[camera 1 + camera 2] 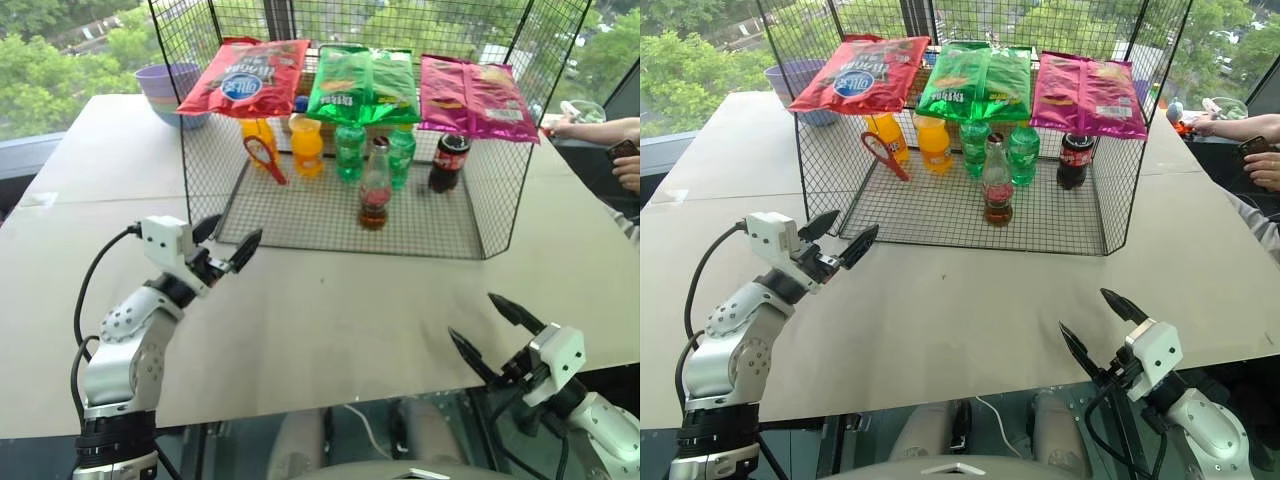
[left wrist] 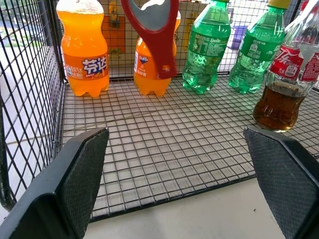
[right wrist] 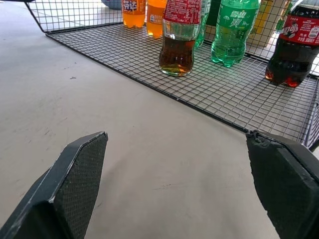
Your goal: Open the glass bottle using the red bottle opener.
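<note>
Wire everywhere, so heads up: the shelf in front of you is a black mesh cage with a gridded floor, sitting on a matte beige table. The glass bottle stands upright near the front middle of that floor, about 12 o'clock from your head camera; it's slim clear glass with a long neck, dark brown drink pooled low and a red label band. The red bottle opener is off at roughly 11 o'clock, a flat glossy red piece with a ring-shaped head, hanging or leaning in front of the two orange soda bottles, and you can't really tell which. Two green plastic bottles stand behind the glass one, and a squat dark cola bottle sits at about 1 o'clock. Three crinkly foil snack bags in red, green and pink lie on top and hide the bottle tops behind them. Your left gripper hangs just outside the front left edge of the shelf, jaws spread wide, textured black pads holding nothing and touching nothing. Your right gripper is low at 4 o'clock above bare table, well apart from the shelf, jaws spread just as wide and empty. A person's hand with a phone is cut off at the 3 o'clock edge.
</note>
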Tool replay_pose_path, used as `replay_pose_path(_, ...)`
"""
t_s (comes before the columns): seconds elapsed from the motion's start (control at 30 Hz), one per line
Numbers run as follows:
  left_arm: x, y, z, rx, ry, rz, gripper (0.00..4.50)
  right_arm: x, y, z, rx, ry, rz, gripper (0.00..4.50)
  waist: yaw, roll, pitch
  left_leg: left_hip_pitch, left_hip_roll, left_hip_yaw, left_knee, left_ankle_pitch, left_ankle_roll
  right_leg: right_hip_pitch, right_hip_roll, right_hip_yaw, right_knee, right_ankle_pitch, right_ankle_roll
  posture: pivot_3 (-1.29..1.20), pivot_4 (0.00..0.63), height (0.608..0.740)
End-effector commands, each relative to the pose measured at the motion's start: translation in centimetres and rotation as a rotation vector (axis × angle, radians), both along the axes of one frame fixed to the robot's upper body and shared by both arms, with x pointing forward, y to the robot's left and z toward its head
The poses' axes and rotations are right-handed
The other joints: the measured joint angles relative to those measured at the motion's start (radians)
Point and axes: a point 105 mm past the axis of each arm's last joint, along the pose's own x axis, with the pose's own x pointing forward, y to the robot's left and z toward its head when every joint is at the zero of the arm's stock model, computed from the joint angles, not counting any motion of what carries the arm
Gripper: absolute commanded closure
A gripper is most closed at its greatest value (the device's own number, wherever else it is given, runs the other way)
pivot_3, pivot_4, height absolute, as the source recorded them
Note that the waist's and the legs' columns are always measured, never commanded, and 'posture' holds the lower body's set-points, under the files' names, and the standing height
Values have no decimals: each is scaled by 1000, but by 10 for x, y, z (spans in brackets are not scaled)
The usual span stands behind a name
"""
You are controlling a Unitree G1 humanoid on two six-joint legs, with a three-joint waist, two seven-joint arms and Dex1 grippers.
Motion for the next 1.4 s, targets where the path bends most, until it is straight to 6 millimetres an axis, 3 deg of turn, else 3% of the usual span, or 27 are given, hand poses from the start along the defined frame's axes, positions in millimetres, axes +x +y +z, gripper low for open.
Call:
replay_pose_path(0.03, -4, -3, 13, -10, -55, -57, 27, 3, 12, 29, 44, -130, 46, 0, 0, 0, 0, 0, 0, 0, 0, 0, 0, 0, 0, 0, 0, 0, 0, 0, 150, 740)
replay_pose_path(0.13, -9, -1, 16, -29, -90, -115, 27, 6, 34, 69, 111, -284, 169, 0, -11, 1, 1, 0, 1, 1, 0, 0, 0, 0, 0, 1, 0, 0, 0, 0, 150, 740)
replay_pose_path(0.43, -2, 9, 24, -60, -122, -149, 27, 5, 58, 108, 142, -360, 306, 0, 2, -1, 0, -1, -2, 0, 0, 0, 0, 0, 0, -3, 0, 0, -1, 0, 150, 740)
replay_pose_path(0.67, 10, 10, 31, -83, -141, -155, 27, 4, 66, 118, 157, -388, 333, 0, 1, -1, 0, 0, -3, 0, 0, 0, 0, 1, 0, -3, 0, 0, 0, 0, 150, 740)
replay_pose_path(0.83, 30, 4, 40, -137, -141, -140, 27, 4, 71, 125, 181, -411, 349, 0, 2, -1, 0, 0, -4, 1, 1, 0, 0, 2, 1, -4, 0, 0, 0, 0, 150, 740)
replay_pose_path(1.37, 83, -13, 59, -131, -140, -157, 27, 3, 70, 120, 169, -404, 304, 0, 1, -2, 0, -1, -4, 2, 1, 0, 0, 2, 2, -4, 0, 0, 0, 0, 150, 740)
replay_pose_path(1.4, 86, -15, 63, -129, -152, -159, 262, 3, 70, 120, 167, -403, 298, 0, 1, -2, 0, -1, -4, 2, 1, 0, 0, 2, 2, -4, 0, 0, 0, 0, 150, 740)
